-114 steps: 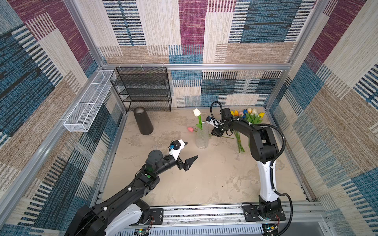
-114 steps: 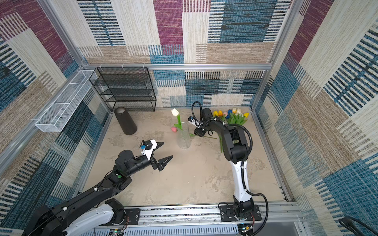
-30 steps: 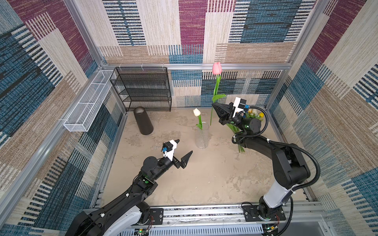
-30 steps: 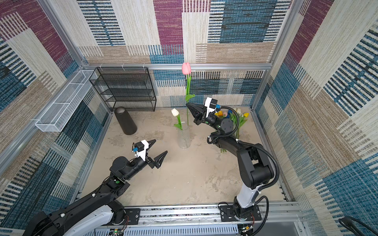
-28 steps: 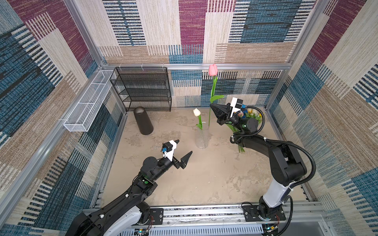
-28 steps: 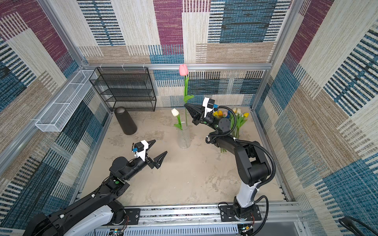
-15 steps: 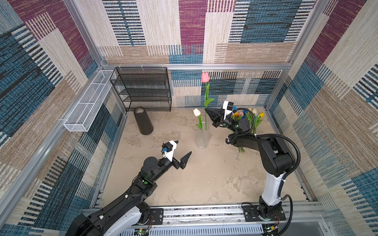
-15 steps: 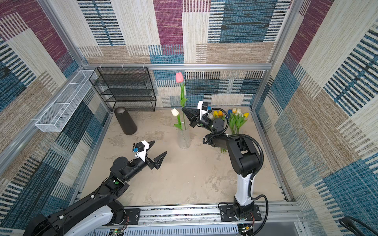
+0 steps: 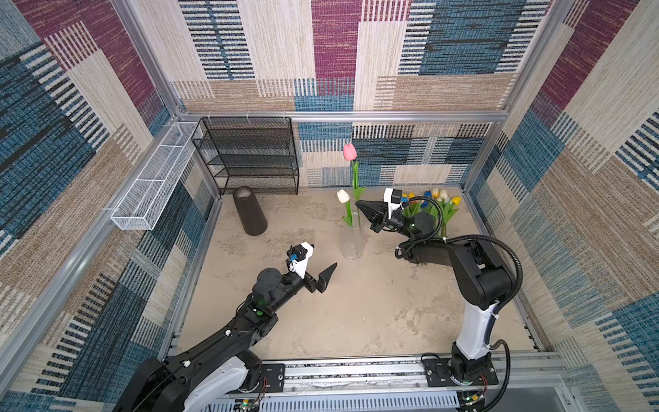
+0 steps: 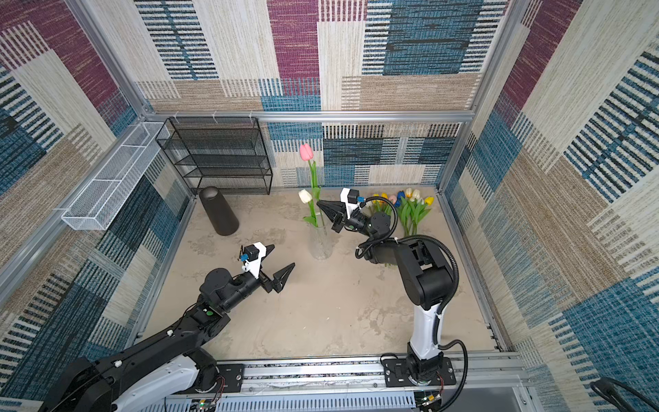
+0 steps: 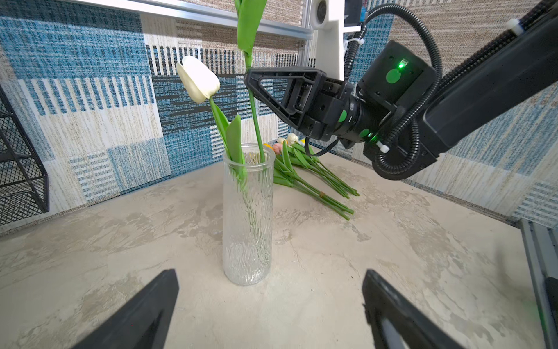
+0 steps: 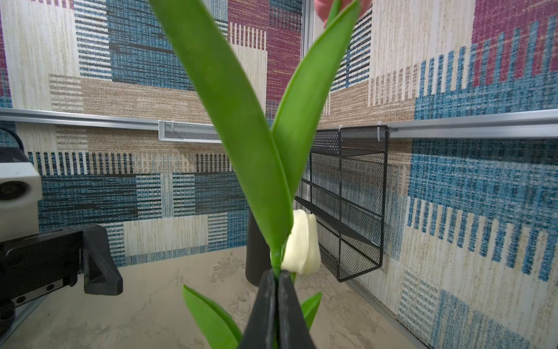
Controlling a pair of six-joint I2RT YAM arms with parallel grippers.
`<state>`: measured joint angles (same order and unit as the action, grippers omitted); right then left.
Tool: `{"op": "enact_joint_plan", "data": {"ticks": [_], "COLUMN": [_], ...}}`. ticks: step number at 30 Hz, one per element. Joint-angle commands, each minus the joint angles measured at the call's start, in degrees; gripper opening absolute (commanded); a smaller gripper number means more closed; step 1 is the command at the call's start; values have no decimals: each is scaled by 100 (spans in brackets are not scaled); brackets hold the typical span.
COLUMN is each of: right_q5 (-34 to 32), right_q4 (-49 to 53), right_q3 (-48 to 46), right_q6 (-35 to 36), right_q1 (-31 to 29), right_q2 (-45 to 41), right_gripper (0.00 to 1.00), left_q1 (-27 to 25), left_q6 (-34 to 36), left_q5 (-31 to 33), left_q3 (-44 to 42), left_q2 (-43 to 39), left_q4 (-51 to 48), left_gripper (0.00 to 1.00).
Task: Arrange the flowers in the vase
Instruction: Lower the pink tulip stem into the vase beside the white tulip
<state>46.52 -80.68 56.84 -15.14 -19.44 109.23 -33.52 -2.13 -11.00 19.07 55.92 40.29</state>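
a robot lab test cell: patchwork fabric panels [image 9: 335, 53] on aluminium framing [image 9: 342, 116] enclose a stone-look tabletop [image 9: 356, 303]; along the tabletop's near edge, a mounting rail [image 9: 356, 371] carries two robot arms [image 9: 228, 335].

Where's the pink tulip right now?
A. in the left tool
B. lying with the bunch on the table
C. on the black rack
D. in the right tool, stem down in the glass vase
D: the right tool is shut on the stem of the pink tulip, and its lower end sits inside the glass vase.
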Motion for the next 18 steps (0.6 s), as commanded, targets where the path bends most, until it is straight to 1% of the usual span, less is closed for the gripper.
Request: {"op": "enact_joint_plan", "data": {"ticks": [1,7,10,13,15,18], "right_q5": [65,-95,-202,-284,-324,-438], "right_q4": [220,603,782,891,920,1192], "right_q3": [-185,-531,-628,-712,-776,-781], "right_q6": [415,793,943,1020,1045,1094], "right_q1": [-25,-76,-103,-104,-104,-104], "right_q2": [-161,-341,-390,-456,-545,-758], "right_gripper": [6,7,10,20,23,30], "left_q1": [3,3,-1,3,3,3], "left_q6": [46,-24,-33,-51,-59,-76], "left_q5": [-121,-112,-121,-139,-139,-121], "left_q3": [37,-9,-26,-41,-48,-64], "left_q2": [59,71,76,67,43,19], "left_q4": [356,453,450,444,428,418], "left_gripper": [98,98,98,98,98,98]}}
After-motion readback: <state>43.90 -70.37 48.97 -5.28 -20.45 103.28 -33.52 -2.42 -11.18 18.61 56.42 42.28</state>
